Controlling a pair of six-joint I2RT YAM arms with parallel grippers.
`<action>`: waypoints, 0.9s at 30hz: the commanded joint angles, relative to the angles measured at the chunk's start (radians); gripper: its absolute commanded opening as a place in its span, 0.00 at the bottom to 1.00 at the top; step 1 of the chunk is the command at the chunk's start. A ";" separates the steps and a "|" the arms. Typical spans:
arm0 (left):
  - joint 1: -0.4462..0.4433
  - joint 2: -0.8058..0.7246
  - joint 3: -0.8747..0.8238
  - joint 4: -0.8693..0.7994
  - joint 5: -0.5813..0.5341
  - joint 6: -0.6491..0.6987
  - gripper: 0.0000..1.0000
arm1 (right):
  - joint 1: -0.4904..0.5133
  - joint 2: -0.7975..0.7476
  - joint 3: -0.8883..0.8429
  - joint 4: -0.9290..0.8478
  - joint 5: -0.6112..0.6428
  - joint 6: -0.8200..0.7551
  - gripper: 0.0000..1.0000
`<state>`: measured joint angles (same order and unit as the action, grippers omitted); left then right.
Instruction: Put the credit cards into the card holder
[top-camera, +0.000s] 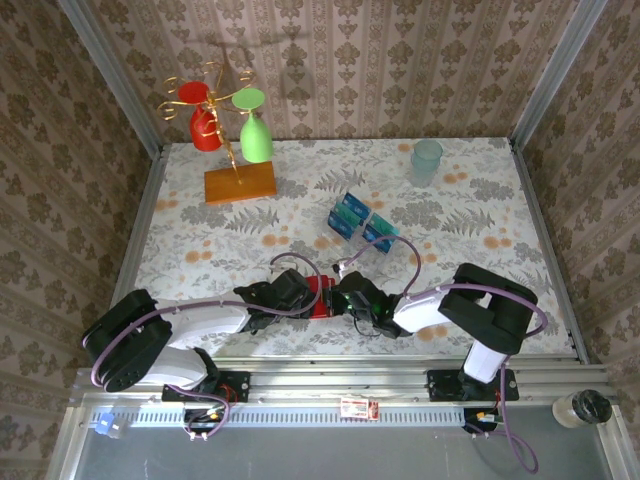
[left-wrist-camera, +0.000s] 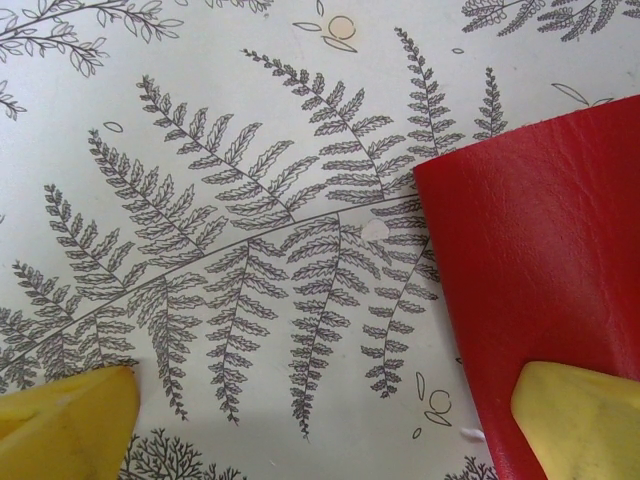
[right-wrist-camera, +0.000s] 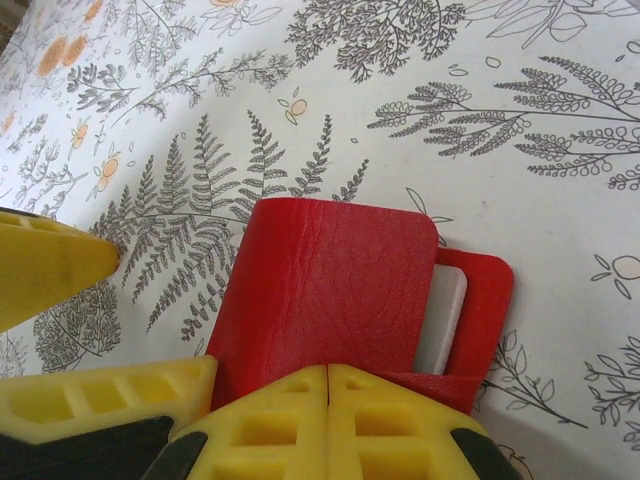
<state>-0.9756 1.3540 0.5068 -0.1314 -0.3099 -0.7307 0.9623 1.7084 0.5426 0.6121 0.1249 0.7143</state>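
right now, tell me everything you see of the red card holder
The card holder is a glossy red, leather-grained, round-cornered wallet lying on the floral tablecloth. A pale strip shows in its side pocket. The shut right end effector covers its near edge; one finger of the open left end effector overlaps a corner.
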 joint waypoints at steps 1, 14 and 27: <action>-0.033 0.050 -0.009 -0.004 0.104 -0.007 1.00 | 0.006 0.030 -0.040 -0.331 -0.143 0.036 0.00; -0.039 0.060 -0.023 0.013 0.108 -0.010 1.00 | -0.094 -0.101 0.091 -0.434 -0.202 0.026 0.00; -0.042 0.062 -0.025 0.012 0.107 -0.010 1.00 | -0.131 -0.060 0.120 -0.383 -0.197 0.054 0.00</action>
<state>-0.9878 1.3643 0.5068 -0.1047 -0.3161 -0.7414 0.8455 1.6226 0.6479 0.2695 -0.0826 0.7483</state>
